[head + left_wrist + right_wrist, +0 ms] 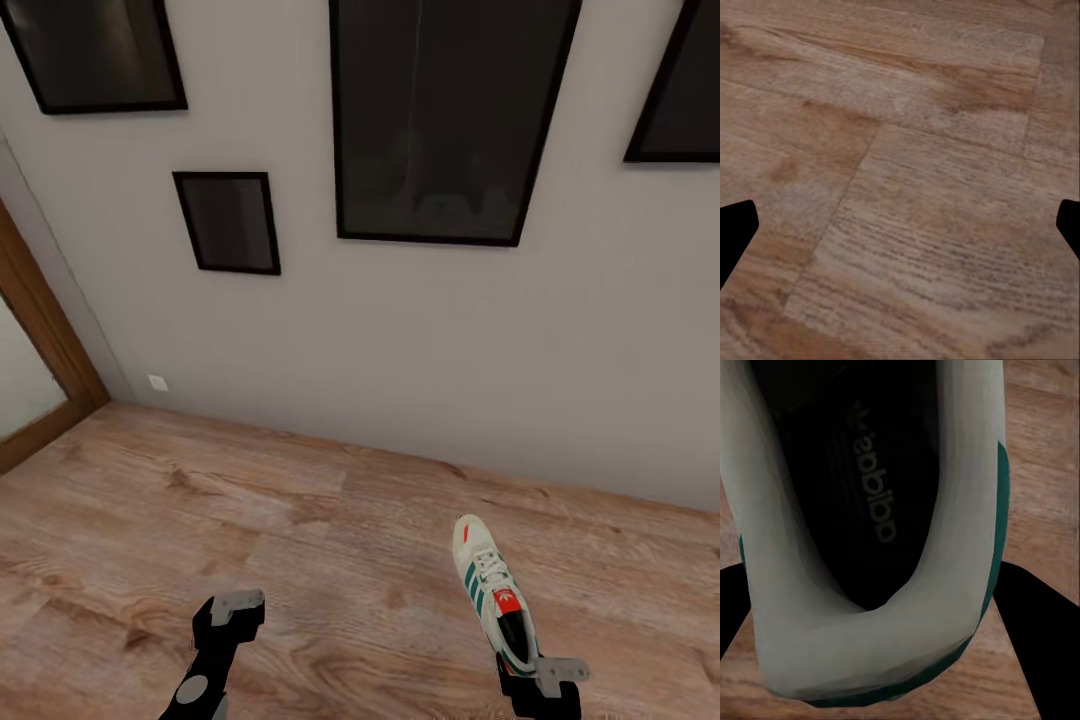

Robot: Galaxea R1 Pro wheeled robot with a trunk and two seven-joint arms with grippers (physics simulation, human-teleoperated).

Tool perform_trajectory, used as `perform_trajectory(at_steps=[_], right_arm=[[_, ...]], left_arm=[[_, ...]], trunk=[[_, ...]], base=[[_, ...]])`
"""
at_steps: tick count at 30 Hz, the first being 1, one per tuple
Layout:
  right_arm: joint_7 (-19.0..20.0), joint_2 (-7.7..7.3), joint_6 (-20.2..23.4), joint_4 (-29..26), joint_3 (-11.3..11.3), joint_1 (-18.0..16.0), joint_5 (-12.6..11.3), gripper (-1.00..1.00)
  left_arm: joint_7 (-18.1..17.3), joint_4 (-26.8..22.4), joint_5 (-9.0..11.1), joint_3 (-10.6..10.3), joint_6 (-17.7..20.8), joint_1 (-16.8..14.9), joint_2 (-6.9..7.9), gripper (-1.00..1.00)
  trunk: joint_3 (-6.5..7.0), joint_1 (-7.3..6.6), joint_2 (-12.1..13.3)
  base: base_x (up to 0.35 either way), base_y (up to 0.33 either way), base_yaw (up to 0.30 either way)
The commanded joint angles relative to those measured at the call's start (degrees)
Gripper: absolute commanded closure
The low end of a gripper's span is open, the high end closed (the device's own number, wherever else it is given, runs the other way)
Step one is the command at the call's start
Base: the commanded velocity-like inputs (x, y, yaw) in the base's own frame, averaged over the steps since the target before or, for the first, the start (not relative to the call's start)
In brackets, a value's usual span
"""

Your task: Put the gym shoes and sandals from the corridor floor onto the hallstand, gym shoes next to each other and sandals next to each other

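Sneaker work was the step in hand: one white gym shoe with green stripes and a red tongue was held in the right gripper above the wood-plank corridor floor, toe toward the grey wall, heel toward the robot. The right gripper sat at that heel, and the right wrist view looked straight into the shoe's dark opening, with the heel collar between the two black fingers — jaws astride the heel, holding it clear of the floor. The left gripper hovered over bare planks well to the side, fingers spread wide and holding nothing. Doing this well probably meant biting the stiff heel wall rather than the soft lining, squeezing firmly, and moving steadily so the long toe end did not swing or drag on the floor. No rack, sandals or second sneaker appeared here — only dark picture frames on the wall and a wooden door frame at the left — so the base would likely need to turn with the shoe in hand.
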Motion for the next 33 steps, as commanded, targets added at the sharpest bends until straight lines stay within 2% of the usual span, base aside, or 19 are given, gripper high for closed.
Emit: perform_trajectory(at_steps=[1, 33], right_arm=[[0.2, 0.04, -0.2, 0.1, -0.5, -0.1, 0.5, 1.00], [0.2, 0.13, -0.2, 0.1, -0.5, -0.1, 0.5, 1.00]], left_arm=[[0.1, 0.0, -0.6, 0.3, -0.2, 0.0, -0.06, -1.00], [0.0, 0.0, -0.6, 0.2, -0.2, 0.0, -0.07, -1.00]], trunk=[[-0.04, -0.01, 0.0], [-0.04, -0.01, 0.0]], base=[[0.000, 0.000, -0.279], [0.000, 0.000, -0.285]])
